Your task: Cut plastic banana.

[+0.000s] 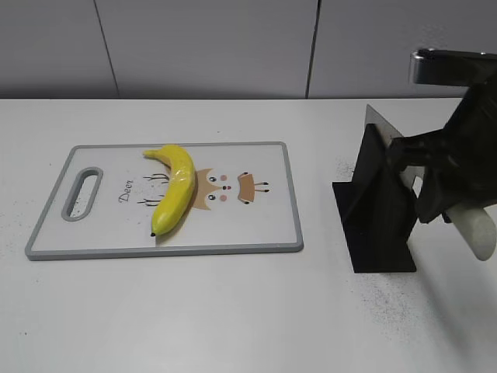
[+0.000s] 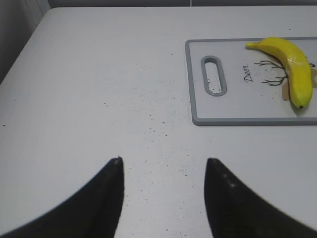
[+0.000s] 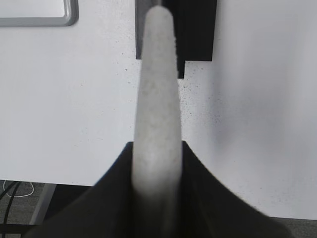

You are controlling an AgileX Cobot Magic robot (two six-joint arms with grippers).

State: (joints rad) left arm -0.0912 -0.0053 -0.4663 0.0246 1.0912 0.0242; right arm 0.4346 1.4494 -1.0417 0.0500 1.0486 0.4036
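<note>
The plastic banana [image 1: 175,192] is yellow and curved, with a dark tip toward the front. It lies across the middle of the grey-rimmed cutting board [image 1: 264,241] and also shows in the left wrist view [image 2: 292,64]. My right gripper [image 1: 444,194] is shut on the knife's whitish handle [image 3: 157,89], right of the board. The grey blade [image 1: 380,123] stands at the black knife stand [image 1: 373,217]. My left gripper [image 2: 163,163] is open and empty over bare table left of the board, and is out of the exterior view.
The cutting board [image 2: 237,119] has a handle slot [image 2: 213,74] at its left end and a deer drawing. The stand [image 3: 195,29] sits just ahead of the handle's end. The board's corner [image 3: 49,21] shows at the upper left of the right wrist view. The table's front edge lies close under the right gripper.
</note>
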